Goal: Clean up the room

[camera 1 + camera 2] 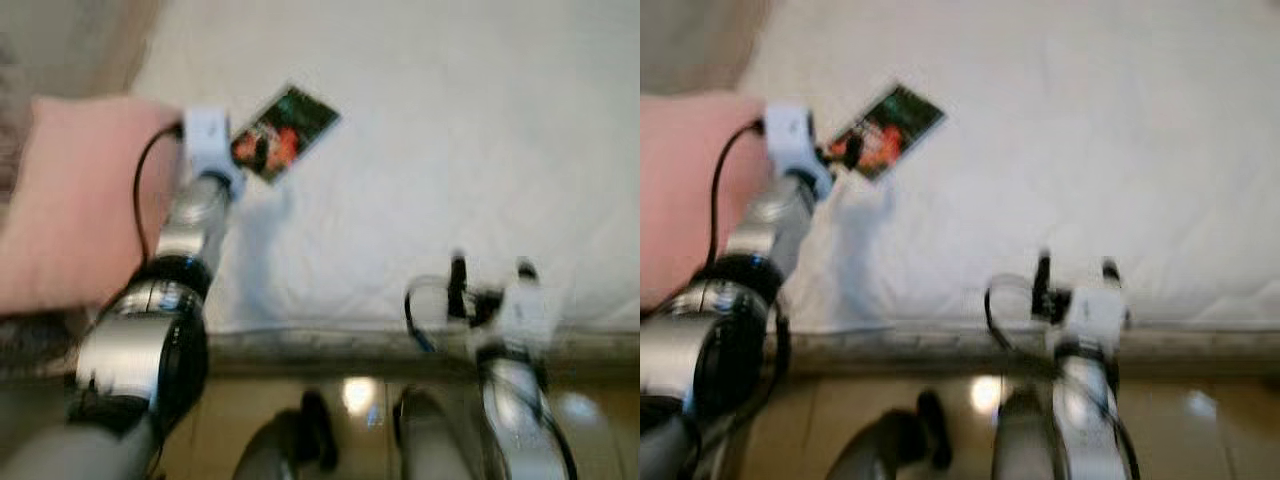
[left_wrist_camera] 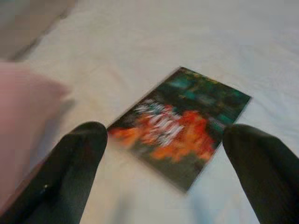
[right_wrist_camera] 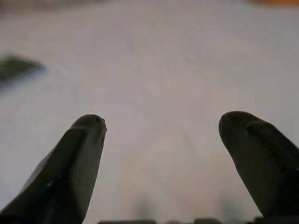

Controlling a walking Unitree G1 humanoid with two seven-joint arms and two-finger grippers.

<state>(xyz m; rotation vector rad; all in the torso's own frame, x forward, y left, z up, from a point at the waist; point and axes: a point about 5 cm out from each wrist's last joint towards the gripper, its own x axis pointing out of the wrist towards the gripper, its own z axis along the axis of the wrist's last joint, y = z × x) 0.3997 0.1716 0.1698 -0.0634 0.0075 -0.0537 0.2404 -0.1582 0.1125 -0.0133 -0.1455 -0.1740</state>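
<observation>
- Dark, glossy card (image 1: 284,132) with a red-orange picture and green at one end lies flat on the white bed (image 1: 460,150), toward its left side.
- Its long axis runs on a slant: the green end points away from the robot and to the right, the red end toward the robot and to the left.
- Left gripper (image 2: 170,175) hovers at the card's near end with its fingers spread wide and released, one finger (image 2: 77,158) off each side of that end; they do not touch the card.
- A pink pillow (image 1: 75,200) lies just left of the card and the left arm, close beside that wrist.
- Right of the card the white sheet runs open and bare across most of the bed.
- Right gripper (image 1: 490,272) is held over the near edge of the bed, well apart from the card, its fingers (image 3: 70,163) spread and holding nothing.
- The bed's near edge runs straight across below both arms, with a dark trim (image 1: 1200,345) along it and shiny tan floor (image 1: 1200,420) beneath.
- The pictures are blurred.
</observation>
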